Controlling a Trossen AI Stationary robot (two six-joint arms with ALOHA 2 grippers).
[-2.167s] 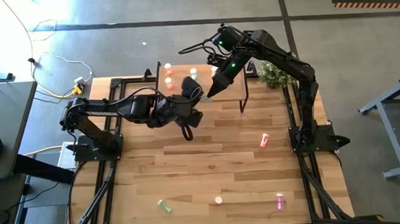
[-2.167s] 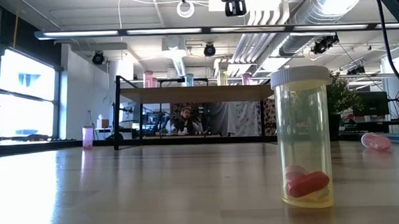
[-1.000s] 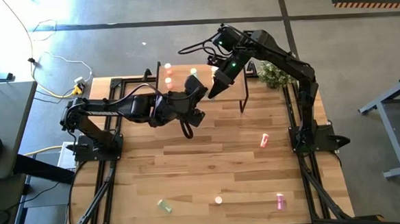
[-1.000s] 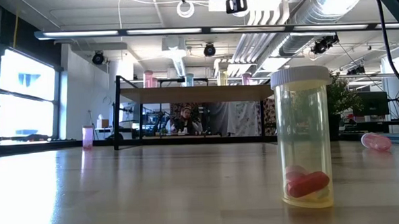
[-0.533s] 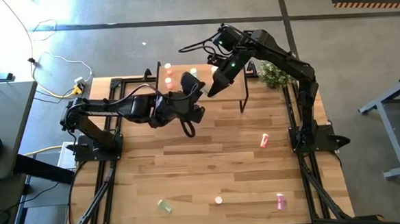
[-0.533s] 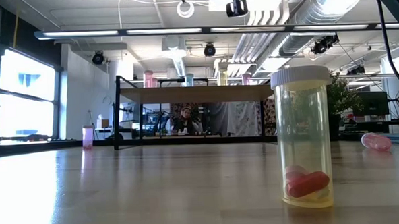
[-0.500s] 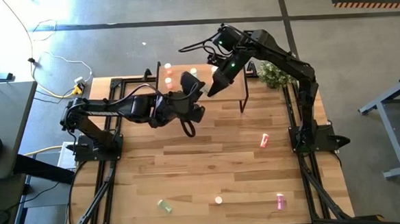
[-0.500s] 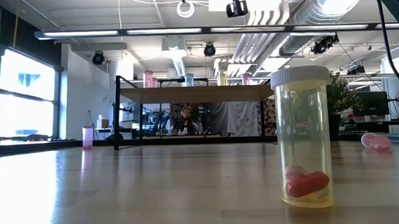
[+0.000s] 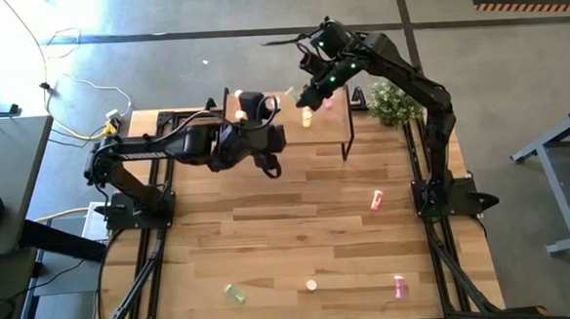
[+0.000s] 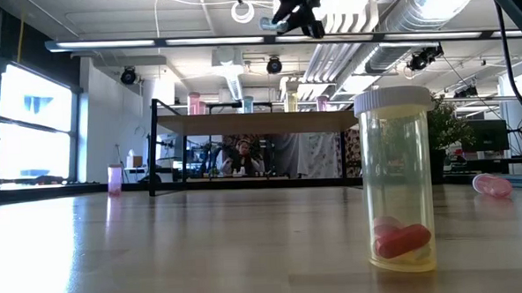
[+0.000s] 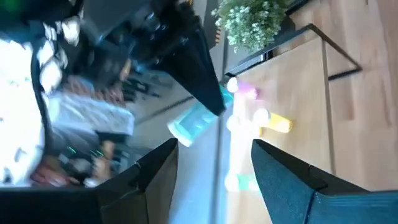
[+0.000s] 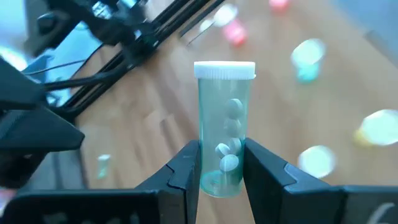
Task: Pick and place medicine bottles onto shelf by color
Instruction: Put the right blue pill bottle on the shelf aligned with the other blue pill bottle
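Right end effector (image 12: 221, 163): clenched on a green bottle (image 12: 224, 127), raised above the shelf (image 9: 337, 127); 2 dark matte fingers (image 12: 184, 168) press the bottle's lower wall.
Green bottle: clear teal plastic cylinder, smooth wall, flat white cap, small white round pills inside; no label or writing readable.
Left end effector (image 11: 214, 163): released, 2 dark fingers (image 11: 152, 180) spread with nothing between them, near the shelf's left end in the high view.
Shelf: light wooden top on thin black metal legs; several bottles stand on it, among them a yellow bottle (image 9: 307, 120) just below the right end effector.
Table (image 9: 298, 227): pale wood planks, visible grain, black metal frame around it.
Loose bottles: a red one (image 9: 375, 202) near the right arm's base, a green one (image 9: 235, 295), a white-capped one (image 9: 311, 285) and a pink one (image 9: 399, 287) along the near edge.
Near bottle (image 10: 397, 180): yellow translucent cylinder, ribbed white cap, upright, red and pale capsules at its bottom; no print visible.
Plant (image 9: 390, 103): small leafy green sprig beside the shelf's right end.
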